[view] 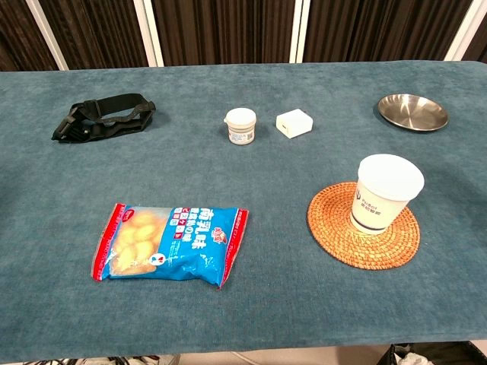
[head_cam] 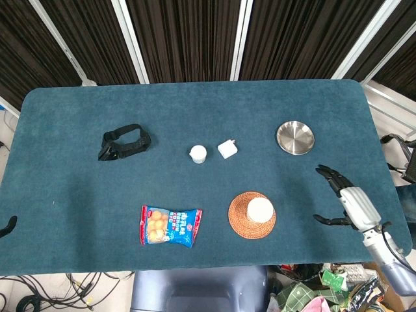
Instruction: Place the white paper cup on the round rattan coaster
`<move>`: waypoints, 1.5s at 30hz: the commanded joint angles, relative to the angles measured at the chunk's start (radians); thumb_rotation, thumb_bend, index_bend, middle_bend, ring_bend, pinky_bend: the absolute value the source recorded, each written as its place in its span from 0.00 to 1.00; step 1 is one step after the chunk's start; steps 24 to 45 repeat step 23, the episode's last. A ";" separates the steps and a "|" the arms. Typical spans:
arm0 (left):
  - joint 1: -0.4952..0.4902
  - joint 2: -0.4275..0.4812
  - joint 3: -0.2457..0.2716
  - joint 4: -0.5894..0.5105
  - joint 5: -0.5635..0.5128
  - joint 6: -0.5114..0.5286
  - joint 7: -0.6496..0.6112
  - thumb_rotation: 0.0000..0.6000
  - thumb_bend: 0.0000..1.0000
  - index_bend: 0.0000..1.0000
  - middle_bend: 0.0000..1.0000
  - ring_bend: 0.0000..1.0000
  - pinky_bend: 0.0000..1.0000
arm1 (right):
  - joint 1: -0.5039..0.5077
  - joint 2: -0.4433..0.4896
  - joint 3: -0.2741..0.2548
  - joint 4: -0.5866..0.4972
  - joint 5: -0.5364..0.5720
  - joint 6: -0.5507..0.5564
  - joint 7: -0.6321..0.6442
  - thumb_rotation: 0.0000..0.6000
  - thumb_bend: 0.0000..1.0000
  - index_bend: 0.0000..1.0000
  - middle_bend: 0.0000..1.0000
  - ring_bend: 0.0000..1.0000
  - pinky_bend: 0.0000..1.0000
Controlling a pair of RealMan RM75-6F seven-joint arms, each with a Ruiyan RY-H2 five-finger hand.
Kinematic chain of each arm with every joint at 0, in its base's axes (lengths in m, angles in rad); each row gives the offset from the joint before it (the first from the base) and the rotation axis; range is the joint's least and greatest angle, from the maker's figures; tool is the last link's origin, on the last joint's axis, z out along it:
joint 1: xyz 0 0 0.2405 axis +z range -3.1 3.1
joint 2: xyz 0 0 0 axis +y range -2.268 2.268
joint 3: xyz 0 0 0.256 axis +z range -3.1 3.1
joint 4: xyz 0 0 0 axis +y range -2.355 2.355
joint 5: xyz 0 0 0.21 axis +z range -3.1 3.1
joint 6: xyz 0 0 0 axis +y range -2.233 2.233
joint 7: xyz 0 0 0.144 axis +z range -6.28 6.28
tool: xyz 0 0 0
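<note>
Standing upright on the round rattan coaster (view: 364,226), the white paper cup (view: 384,192) rested slightly right of the coaster's centre in the chest view, with woven rim showing on every side of its base; the head view showed the same cup (head_cam: 259,208) from above as a pale disc within the brown ring of the coaster (head_cam: 251,215). The right hand (head_cam: 346,199) lay well apart from the cup, over the near right part of the teal table (head_cam: 65,188), with its dark fingers (head_cam: 328,174) spread and its thumb held away from them, nothing between them (only the head view showed this hand; the chest view did not include it). At the left border of the head view, beside the table edge, a small dark curved shape was the only trace of anything on the left side, and whether it was the left hand could not be told.

Other items on the table: a blue snack packet (view: 171,243) lying flat near the front, left of the coaster; a black strap (view: 103,115) at far left; a small white jar (view: 241,125) and a white square adapter (view: 294,122) just beside each other near the middle; and a round steel dish (view: 412,112) at far right, beyond the cup.
</note>
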 commanded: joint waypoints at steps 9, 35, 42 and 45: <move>0.001 0.001 0.001 0.001 0.004 0.002 -0.002 1.00 0.25 0.00 0.03 0.00 0.00 | -0.207 -0.064 -0.031 -0.087 0.051 0.234 -0.550 1.00 0.08 0.02 0.02 0.06 0.11; 0.002 0.000 0.004 0.002 0.010 0.004 0.003 1.00 0.25 0.00 0.03 0.00 0.00 | -0.234 -0.114 -0.027 -0.010 0.055 0.224 -0.540 1.00 0.08 0.02 0.02 0.06 0.11; 0.002 0.000 0.004 0.002 0.010 0.004 0.003 1.00 0.25 0.00 0.03 0.00 0.00 | -0.234 -0.114 -0.027 -0.010 0.055 0.224 -0.540 1.00 0.08 0.02 0.02 0.06 0.11; 0.002 0.000 0.004 0.002 0.010 0.004 0.003 1.00 0.25 0.00 0.03 0.00 0.00 | -0.234 -0.114 -0.027 -0.010 0.055 0.224 -0.540 1.00 0.08 0.02 0.02 0.06 0.11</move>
